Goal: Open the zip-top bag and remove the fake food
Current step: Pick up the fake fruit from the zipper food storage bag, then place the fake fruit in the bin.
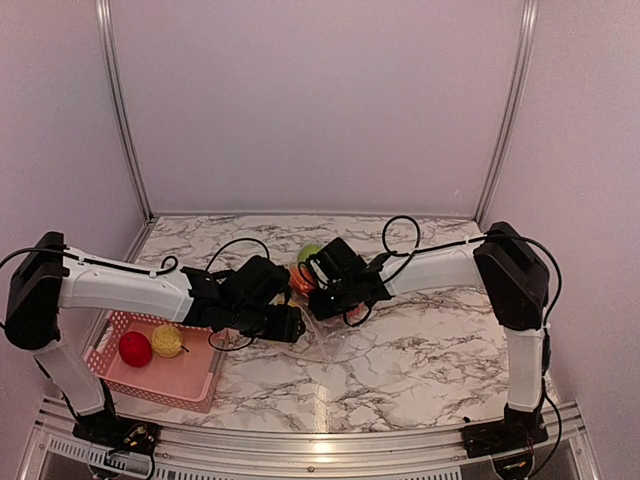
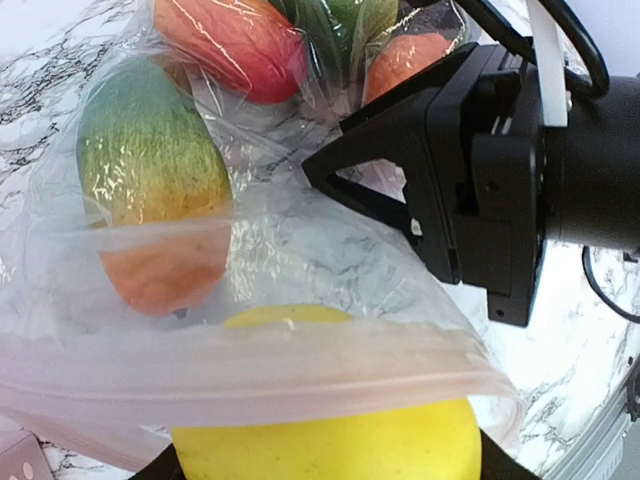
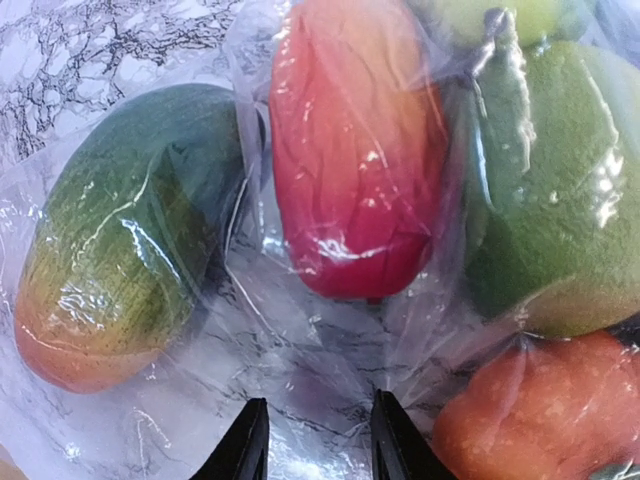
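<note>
The clear zip-top bag [image 1: 334,340] lies between my two grippers. In the left wrist view its zip strip [image 2: 250,375] drapes over a large yellow fruit [image 2: 330,445], which sits at the bag's mouth. My left gripper [image 2: 325,462] [image 1: 288,324] is shut on this fruit. Inside the bag lie a green-orange mango [image 2: 150,190], a red piece [image 3: 355,150], a green piece [image 3: 550,190] and an orange piece [image 3: 540,415]. My right gripper [image 3: 317,440] [image 1: 322,300] has its jaws a little apart, over the bag's film [image 3: 300,350].
A pink mesh basket [image 1: 112,370] at the near left holds a red apple [image 1: 135,348] and a yellow lemon [image 1: 167,340]. The right gripper's black body [image 2: 490,170] is close to the right of my left one. The floor is a marble table [image 1: 440,350] with walls around it.
</note>
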Motion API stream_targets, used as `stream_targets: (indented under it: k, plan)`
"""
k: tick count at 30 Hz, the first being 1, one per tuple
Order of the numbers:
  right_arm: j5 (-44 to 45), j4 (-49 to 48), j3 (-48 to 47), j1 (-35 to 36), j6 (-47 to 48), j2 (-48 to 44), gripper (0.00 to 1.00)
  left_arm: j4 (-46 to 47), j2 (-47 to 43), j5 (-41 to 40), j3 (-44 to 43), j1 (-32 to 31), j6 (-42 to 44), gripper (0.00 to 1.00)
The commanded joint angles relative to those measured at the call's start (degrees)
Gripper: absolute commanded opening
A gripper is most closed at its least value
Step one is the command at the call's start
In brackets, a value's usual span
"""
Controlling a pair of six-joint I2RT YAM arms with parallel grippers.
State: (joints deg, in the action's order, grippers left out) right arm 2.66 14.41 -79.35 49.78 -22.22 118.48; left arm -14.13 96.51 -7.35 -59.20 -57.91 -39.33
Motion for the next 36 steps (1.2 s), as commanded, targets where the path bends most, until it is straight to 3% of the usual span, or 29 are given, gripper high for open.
stream_targets:
  k: [1, 10, 20, 27, 36]
  plan:
    - [0.72, -1.27, -0.1, -1.0, -0.55, -0.9, 0.34, -5.85, -4.65, 2.25, 1.56, -0.49, -1.19, 0.54]
    - [-0.36, -2.37, -0.28, -1.53, -0.44, -0.44, 0.34, -13.1, -15.35, 1.29, 6.06, -0.54, -5.43, 0.54]
    - [-1.51, -3.46, 0.03, -1.61, -0.26, -1.18, 0.34, -20.57, -28.91, -8.42, 13.45, -0.49, -17.88, 0.55]
    - [-1.97, -4.04, -0.03, -1.57, -0.27, -3.32, 0.34, -21.58, -31.95, -14.29, 18.96, 1.04, -26.48, 0.55]
    - [-2.01, -3.87, 0.41, -1.61, 0.05, -4.99, 0.34, -16.24, -32.81, -12.39, 25.81, 7.76, -27.05, 0.55]
